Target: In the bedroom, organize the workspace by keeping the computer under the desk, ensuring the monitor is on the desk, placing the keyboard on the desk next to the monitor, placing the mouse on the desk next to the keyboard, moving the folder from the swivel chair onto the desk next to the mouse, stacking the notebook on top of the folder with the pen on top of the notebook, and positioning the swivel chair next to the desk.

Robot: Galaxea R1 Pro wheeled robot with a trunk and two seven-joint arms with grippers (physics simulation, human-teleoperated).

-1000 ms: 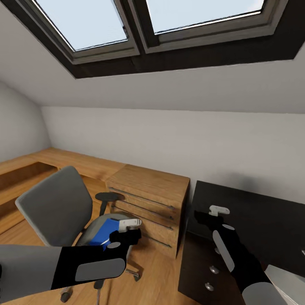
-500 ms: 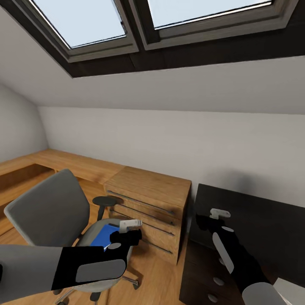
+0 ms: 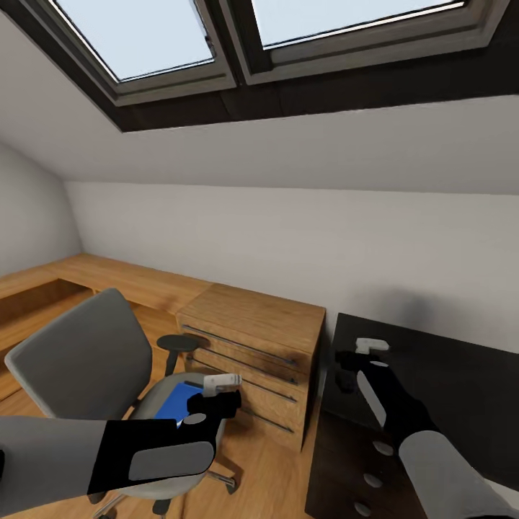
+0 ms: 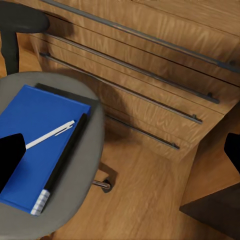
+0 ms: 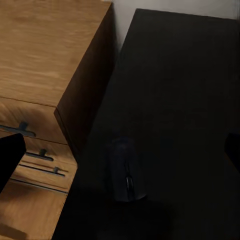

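Left gripper (image 3: 222, 389): jaws apart and empty, fingers seen as dark shapes at the two side edges of the left wrist view. It hangs above the swivel chair (image 3: 79, 360), at lower left of the head view.

On the grey seat (image 4: 87, 165) lies the folder (image 4: 35, 145), flat, in the lower left of the left wrist view. The pen (image 4: 50, 134) lies slantwise on the blue cover. The notebook (image 4: 65, 159) appears as a dark strip along the folder's edge nearest the wooden chest; whether it lies on the folder or just beside it cannot be told.

Right gripper (image 3: 360, 358): jaws apart, holding nothing, placed over the near left corner of the desk (image 3: 447, 375) at lower right of the head view.

The mouse (image 5: 125, 170) rests on the black top, low centre of the right wrist view, between the fingers' line and untouched.

The wooden drawer chest (image 3: 252, 346) stands just beside the desk, between it and the chair. Skylights (image 3: 144, 36) fill the upper frame.
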